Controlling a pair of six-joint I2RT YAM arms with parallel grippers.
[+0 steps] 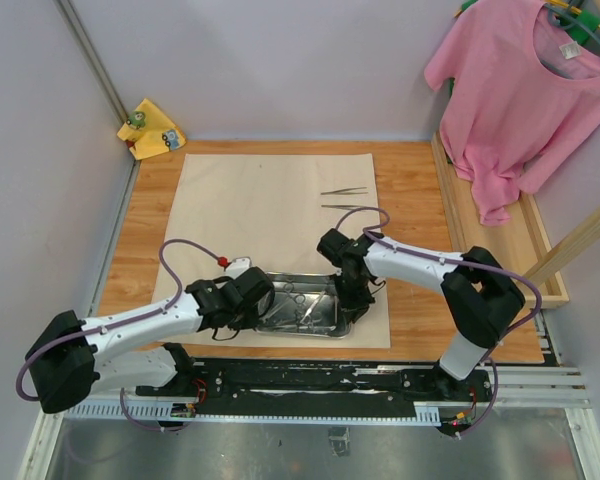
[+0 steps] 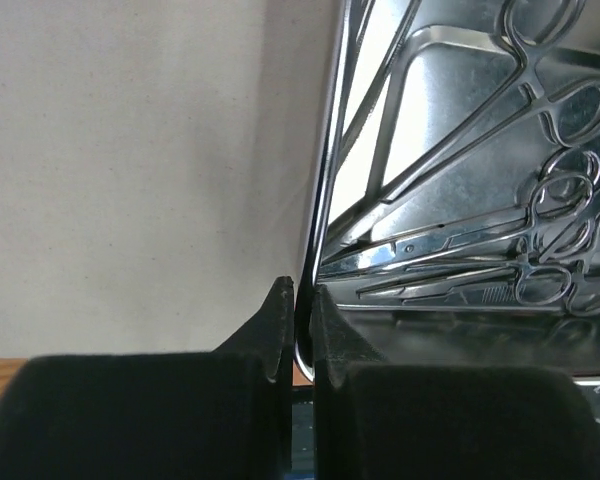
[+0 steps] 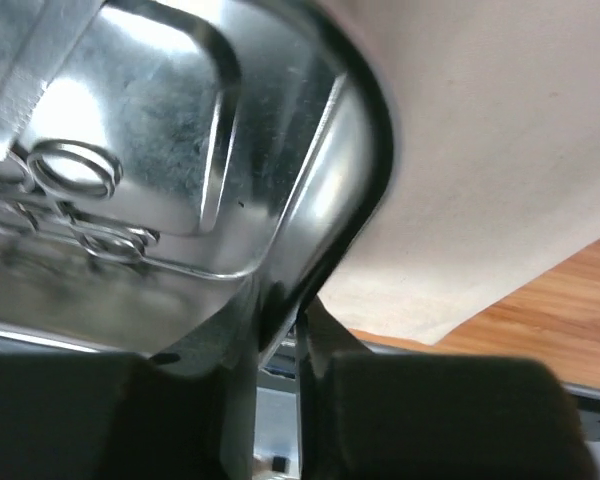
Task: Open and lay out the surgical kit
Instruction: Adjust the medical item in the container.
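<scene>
The beige cloth wrap (image 1: 260, 200) lies spread flat on the wooden table. The shiny steel tray (image 1: 325, 320) sits on its near edge with ring-handled forceps (image 2: 540, 200) inside. Two slim tweezers (image 1: 343, 191) lie side by side on the cloth beyond the tray. My left gripper (image 1: 252, 300) is at the tray's left end, and in the left wrist view it (image 2: 302, 310) is shut on the tray's rim (image 2: 330, 180). My right gripper (image 1: 352, 292) is at the right end; its jaws (image 3: 298, 325) pinch the tray's corner rim (image 3: 320, 200).
A pink T-shirt (image 1: 520, 90) hangs at the back right above a wooden ledge (image 1: 505, 240). A small yellow cloth (image 1: 152, 128) lies in the back left corner. The arms' black base rail (image 1: 310, 385) runs along the near edge, just in front of the tray.
</scene>
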